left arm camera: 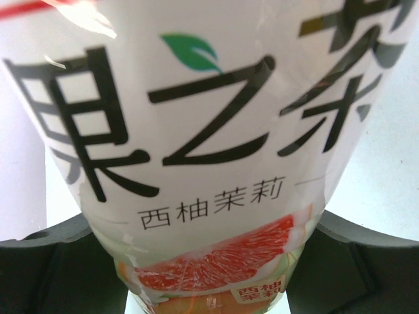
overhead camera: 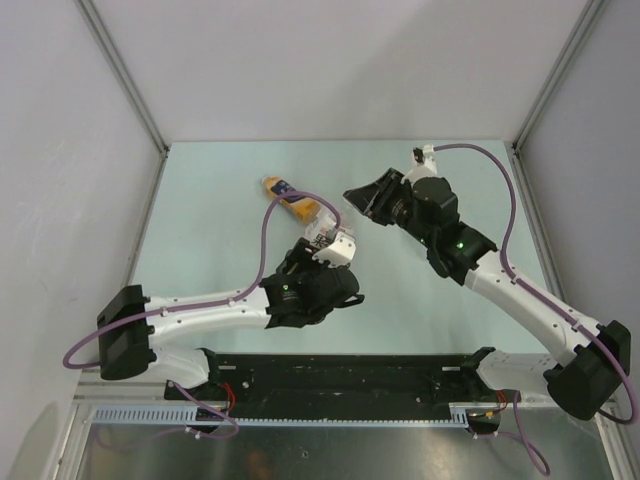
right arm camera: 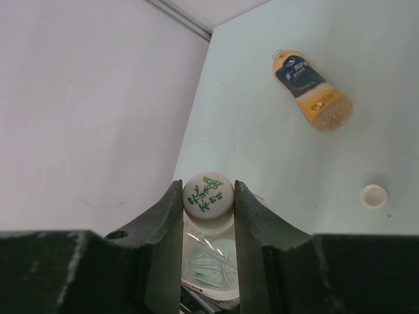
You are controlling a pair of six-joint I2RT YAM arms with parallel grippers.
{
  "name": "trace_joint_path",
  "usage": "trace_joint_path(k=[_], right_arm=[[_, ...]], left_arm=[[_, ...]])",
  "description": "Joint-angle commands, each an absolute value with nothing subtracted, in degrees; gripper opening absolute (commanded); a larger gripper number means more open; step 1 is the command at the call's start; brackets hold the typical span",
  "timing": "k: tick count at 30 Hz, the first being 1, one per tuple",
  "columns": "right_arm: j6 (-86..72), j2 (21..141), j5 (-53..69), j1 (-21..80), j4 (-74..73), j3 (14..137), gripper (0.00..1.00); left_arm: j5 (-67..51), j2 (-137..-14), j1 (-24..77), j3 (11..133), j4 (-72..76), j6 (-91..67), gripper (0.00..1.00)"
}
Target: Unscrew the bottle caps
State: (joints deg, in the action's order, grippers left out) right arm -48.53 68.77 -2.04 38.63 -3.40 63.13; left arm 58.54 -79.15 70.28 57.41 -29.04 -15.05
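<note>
Now the right claw (right arm camera: 207, 190) pinches the cap (right arm camera: 207, 196) atop the bottle (left arm camera: 209, 131).

Reaches low with the left arm (overhead camera: 200, 310) from its base toward the middle, wrist bent upward at the end. Grips a bottle (left arm camera: 209, 131) with the left claw (overhead camera: 330, 240), one finger on either side of its body. Stretches the right arm (overhead camera: 520, 295) in from the right, elbow raised, wrist aimed leftward. Pinches a cap (right arm camera: 207, 194) in the right claw (overhead camera: 358, 197), fingers tight against its sides.
</note>
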Motion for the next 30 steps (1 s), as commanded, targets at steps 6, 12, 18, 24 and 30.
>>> trace_joint_path(k=[6,12,18,24,30], right_arm=[[-45.2,65.7,2.9,37.8,4.5,61.0,0.00],[-47.1,65.2,10.5,34.8,9.0,58.8,0.00],[-49.0,65.1,15.8,33.8,13.5,58.2,0.00],[-49.4,64.3,18.8,32.7,16.6,57.8,0.00],[-49.1,62.3,20.8,31.5,18.8,57.3,0.00]], left_arm=[[55.0,-78.2,71.6,56.3,-29.2,-13.1,0.15],[51.4,-77.1,71.6,56.6,-29.1,-11.3,0.12],[48.2,-75.1,71.6,57.6,-28.9,-9.7,0.09],[42.5,-71.7,71.5,59.5,-27.9,-6.0,0.09],[35.9,-67.4,71.3,61.4,-27.3,-2.0,0.10]])
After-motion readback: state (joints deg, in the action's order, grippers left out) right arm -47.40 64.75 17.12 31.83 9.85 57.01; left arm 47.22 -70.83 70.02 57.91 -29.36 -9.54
